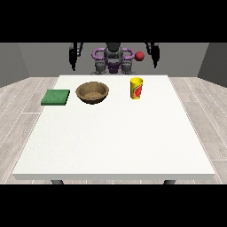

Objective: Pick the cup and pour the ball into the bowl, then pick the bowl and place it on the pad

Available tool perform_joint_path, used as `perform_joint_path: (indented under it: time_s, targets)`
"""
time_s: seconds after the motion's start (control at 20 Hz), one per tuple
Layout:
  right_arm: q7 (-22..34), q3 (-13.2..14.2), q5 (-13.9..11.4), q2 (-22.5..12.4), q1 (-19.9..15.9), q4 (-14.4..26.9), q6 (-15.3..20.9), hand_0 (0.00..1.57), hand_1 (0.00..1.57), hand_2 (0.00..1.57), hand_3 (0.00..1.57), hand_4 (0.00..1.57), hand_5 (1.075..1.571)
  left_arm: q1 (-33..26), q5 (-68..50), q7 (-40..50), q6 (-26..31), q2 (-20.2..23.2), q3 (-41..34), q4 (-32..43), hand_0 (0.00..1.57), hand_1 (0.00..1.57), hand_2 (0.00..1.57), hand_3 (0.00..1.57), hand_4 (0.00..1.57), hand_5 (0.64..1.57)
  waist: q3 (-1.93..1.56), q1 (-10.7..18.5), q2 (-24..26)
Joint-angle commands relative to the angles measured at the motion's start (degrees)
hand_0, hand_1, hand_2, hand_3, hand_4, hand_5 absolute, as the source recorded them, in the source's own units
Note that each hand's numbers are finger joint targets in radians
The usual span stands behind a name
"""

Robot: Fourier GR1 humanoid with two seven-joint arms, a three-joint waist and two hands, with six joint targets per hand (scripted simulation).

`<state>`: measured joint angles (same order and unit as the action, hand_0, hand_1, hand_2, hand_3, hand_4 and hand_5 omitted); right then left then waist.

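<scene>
cup (136,88) stands upright on the white table (115,142), at the far side and a little toward the view's right, well apart from the brown bowl (92,92), which sits to its left as the view shows it. the green pad (56,97) lies flat further left, near the table's edge, just beside the bowl but not touching it. a red ball (139,56) is in the air right above the cup, dropping into it.

both arms are lifted beside the robot, away from the table. the hand at the view's right (155,61) and the hand at the view's left (73,60) hold nothing, but whether their fingers are straight or curled i cannot tell.

the step in hand, as i judge it, is the first reach for the cup, and nothing of the task is done yet. the hand at the view's right is nearer, so it seems the better choice. it is good to come from the side, take the cup around its middle and keep it upright until it is over the bowl. then tilt slowly toward the bowl's centre, so that the ball does not roll over the rim.
</scene>
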<state>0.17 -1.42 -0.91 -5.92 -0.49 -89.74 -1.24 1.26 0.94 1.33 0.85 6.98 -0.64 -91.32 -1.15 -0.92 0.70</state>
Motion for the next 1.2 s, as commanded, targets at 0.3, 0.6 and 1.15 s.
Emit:
perform_joint_path:
  time_s: [0.3, 0.6, 1.15]
  targets:
    - [6.63, 7.86, 10.71, -5.92, -1.45, -5.65, -6.57, 0.00, 0.00, 0.00, 0.00, 0.00, 1.569, 6.02, -9.36, 10.12, -1.29, -1.28, -6.15, -6.14, 0.00, 0.00, 0.00, 0.00, 0.00, 1.557, 1.10, -2.63, 11.51]
    - [2.85, 11.30, 12.74, -6.33, 1.73, -7.40, -8.03, 0.00, 0.00, 0.00, 0.00, 0.00, 1.571, 4.63, -15.97, 5.53, 6.08, 5.46, -13.38, -5.82, 0.00, 0.00, 0.00, 0.00, 0.00, 1.548, 1.16, -1.54, 5.61]
    - [-6.12, 17.65, 15.87, -9.42, -3.79, 2.56, -14.18, 0.00, 0.00, 0.00, 0.00, 0.00, 1.570, 7.07, -9.57, -11.27, 5.10, 0.34, -9.62, 1.71, 0.00, 0.00, 0.00, 0.00, 0.00, 1.529, 1.14, -0.27, -4.56]
